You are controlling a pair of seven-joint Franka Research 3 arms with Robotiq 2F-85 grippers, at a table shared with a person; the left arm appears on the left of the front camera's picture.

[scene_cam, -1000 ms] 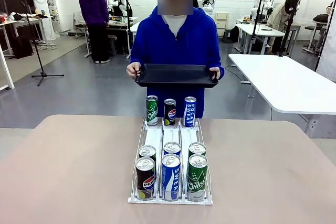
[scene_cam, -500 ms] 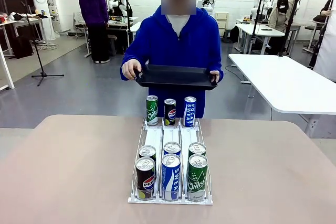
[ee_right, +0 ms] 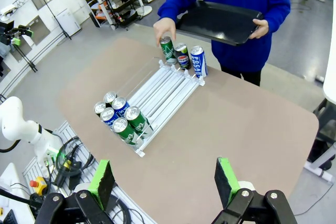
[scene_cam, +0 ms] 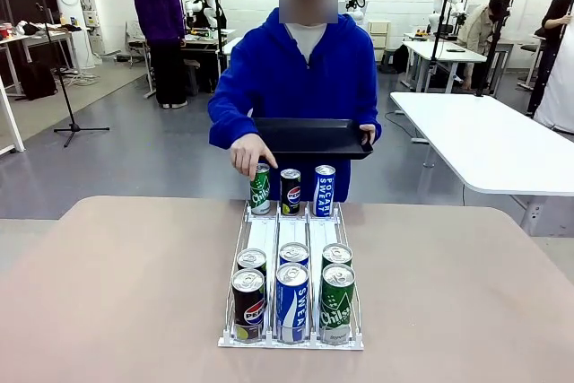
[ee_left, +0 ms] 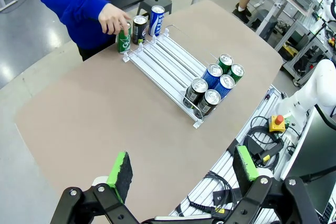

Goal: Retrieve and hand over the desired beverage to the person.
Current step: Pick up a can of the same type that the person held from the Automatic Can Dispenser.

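The person's hand (scene_cam: 253, 154) touches the far green aluminium can (scene_cam: 260, 190): selection, I judge. My left gripper (ee_left: 182, 166) and right gripper (ee_right: 164, 176) stand wide, empty; next, grasp the matching near can (scene_cam: 337, 303).

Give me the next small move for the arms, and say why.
Probably lower the right gripper, open and high above the table, toward the nearest green can in the right lane of the rack. The person's hand is on the far green can, which seems to mark that drink as wanted, and the other hand holds a black tray ready.
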